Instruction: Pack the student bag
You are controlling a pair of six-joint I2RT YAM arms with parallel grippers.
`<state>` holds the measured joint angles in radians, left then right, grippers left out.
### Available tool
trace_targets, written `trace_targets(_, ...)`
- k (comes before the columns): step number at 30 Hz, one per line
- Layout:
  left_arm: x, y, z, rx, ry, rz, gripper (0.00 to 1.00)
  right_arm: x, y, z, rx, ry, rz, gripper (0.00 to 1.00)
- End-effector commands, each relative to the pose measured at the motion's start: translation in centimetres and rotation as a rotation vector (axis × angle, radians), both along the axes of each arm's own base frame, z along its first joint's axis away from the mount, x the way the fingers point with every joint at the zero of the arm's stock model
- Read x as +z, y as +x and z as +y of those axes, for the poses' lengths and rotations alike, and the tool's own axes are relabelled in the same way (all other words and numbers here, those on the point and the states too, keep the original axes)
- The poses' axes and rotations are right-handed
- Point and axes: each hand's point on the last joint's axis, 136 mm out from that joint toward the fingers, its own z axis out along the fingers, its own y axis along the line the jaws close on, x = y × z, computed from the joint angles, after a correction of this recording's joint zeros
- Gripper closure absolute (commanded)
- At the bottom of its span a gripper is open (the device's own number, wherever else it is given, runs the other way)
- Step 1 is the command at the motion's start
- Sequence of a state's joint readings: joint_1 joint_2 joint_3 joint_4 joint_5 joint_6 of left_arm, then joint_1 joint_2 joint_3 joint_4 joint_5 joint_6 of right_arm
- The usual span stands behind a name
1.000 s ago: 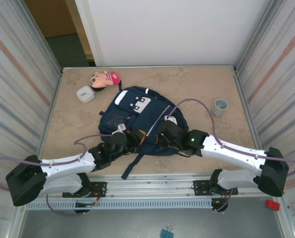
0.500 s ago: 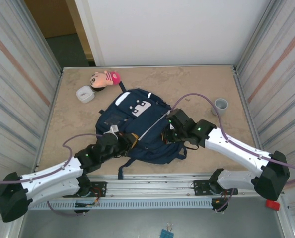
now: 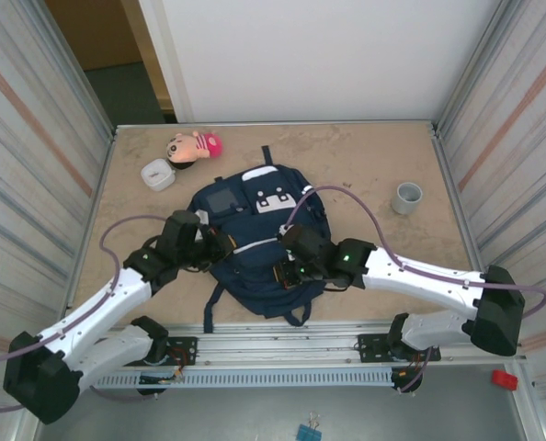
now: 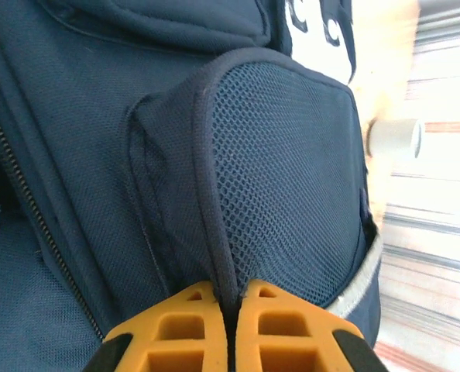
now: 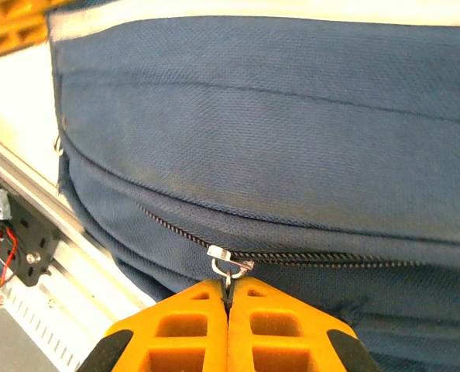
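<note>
Lying flat at mid-table with its front face up, the student bag (image 3: pixel 255 234) has its carry loop toward the far edge and its straps trailing toward the near edge of the table (image 3: pixel 365 156).

At the bag's left flank, the left gripper (image 3: pixel 220 246) has its orange fingers (image 4: pixel 176 325) pressed together on the bound rim of the mesh side pocket (image 4: pixel 292 178), with the binding caught between them.

At the bag's lower right, the right gripper (image 3: pixel 287 273) pinches the metal zipper pull (image 5: pixel 228 263) on a zip line running along the bag's side.

The plush doll (image 3: pixel 195 146) and white container (image 3: pixel 157 174) lie near the bag at far left. The grey cup (image 3: pixel 407 197) stands well apart at right. In the left wrist view, a pale blurred cylinder beyond the pocket is possibly that cup.
</note>
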<state>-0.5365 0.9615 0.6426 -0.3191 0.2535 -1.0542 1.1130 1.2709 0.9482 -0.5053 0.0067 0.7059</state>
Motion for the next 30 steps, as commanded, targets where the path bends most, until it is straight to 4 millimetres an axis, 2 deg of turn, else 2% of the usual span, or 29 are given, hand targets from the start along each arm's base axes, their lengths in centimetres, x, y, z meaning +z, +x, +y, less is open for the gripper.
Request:
trace_targets(1, 1.4, 4.0, 1.5, 0.022, 0.066, -0.123, 0.90, -0.7, -1.3, 1.5, -0.005, 0.026, 0.058, 1.00)
trace_targets(3, 1.3, 5.1, 1.1, 0.021, 0.025, -0.113, 0.84, -0.8, -0.6, 2.2, -0.028, 0.041, 0.046, 1.00)
trace_targets(6, 2.3, 5.3, 0.0, -0.012, -0.044, -0.124, 0.66, -0.7, 0.4, 3.2, -0.043, 0.072, 0.037, 1.00)
trace_targets(9, 3.1, 3.6, -0.2, 0.025, -0.126, -0.115, 0.50, -0.5, 0.6, 4.2, -0.020, 0.084, 0.042, 1.00)
trace_targets(11, 3.0, 2.0, -0.2, 0.056, -0.169, -0.105, 0.44, -0.6, 0.6, 4.5, -0.009, 0.081, 0.050, 1.00)
trace_targets(15, 1.7, -0.9, -0.4, 0.074, -0.195, -0.061, 0.41, -0.6, 0.5, 4.6, 0.000, 0.084, 0.054, 1.00)
trace_targets(19, 0.6, -2.4, -0.4, 0.082, -0.210, -0.019, 0.40, -0.5, 0.6, 4.6, 0.000, 0.089, 0.050, 1.00)
trace_targets(30, -1.3, -2.2, -1.8, 0.101, -0.248, 0.011, 0.41, -0.3, 0.2, 5.1, 0.021, 0.115, 0.064, 1.00)
